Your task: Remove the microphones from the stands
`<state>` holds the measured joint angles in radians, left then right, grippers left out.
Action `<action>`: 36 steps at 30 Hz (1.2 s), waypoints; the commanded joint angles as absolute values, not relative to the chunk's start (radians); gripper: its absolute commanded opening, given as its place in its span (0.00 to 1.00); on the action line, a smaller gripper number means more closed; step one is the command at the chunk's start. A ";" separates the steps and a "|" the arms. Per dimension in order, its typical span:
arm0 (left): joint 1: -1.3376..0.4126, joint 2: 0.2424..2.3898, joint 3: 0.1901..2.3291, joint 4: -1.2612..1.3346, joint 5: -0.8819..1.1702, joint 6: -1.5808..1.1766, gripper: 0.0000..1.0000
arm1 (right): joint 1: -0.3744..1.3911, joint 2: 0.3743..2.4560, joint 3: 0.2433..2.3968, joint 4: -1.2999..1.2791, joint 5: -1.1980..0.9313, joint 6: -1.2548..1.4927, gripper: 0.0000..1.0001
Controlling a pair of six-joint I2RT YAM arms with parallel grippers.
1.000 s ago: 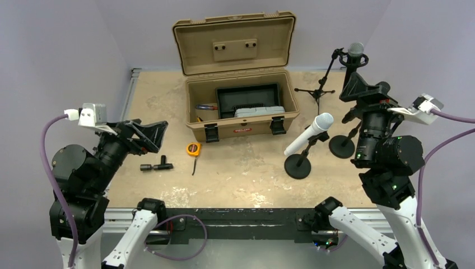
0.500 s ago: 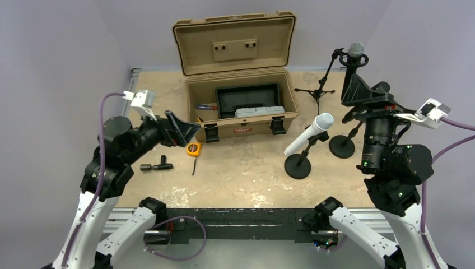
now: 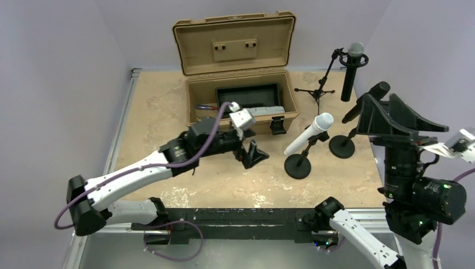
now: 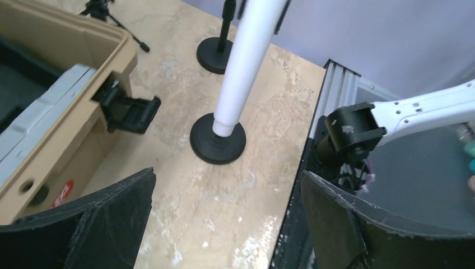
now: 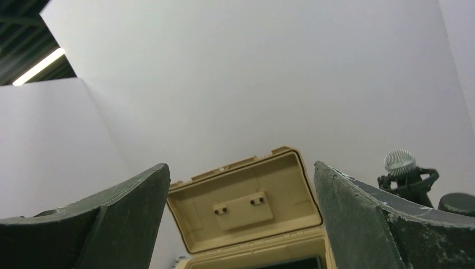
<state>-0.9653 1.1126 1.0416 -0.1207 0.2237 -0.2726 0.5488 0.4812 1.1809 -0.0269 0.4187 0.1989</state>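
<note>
Facing microphone [image 4: 246, 61], left gripper [image 4: 227, 179] (jaws wide), gap between

Smooth plastic microphone [image 4: 248, 59]; matt stand [image 4: 217, 143]; rough, worn wooden table [image 4: 271, 103]

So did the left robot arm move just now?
Yes. The left gripper swung rightward, from left of the tan case to just in front of it, and now sits close to the white microphone.
</note>
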 commanded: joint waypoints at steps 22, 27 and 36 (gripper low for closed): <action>-1.141 1.799 1.369 0.341 -0.042 -0.048 0.75 | 0.547 0.426 1.163 -0.022 0.341 0.140 0.99; -1.150 1.799 1.369 0.354 -0.054 -0.060 0.70 | 0.547 0.420 1.142 -0.018 0.339 0.145 0.99; -1.150 1.737 1.345 0.294 -0.075 -0.043 0.36 | 0.548 0.414 1.120 -0.017 0.316 0.155 0.99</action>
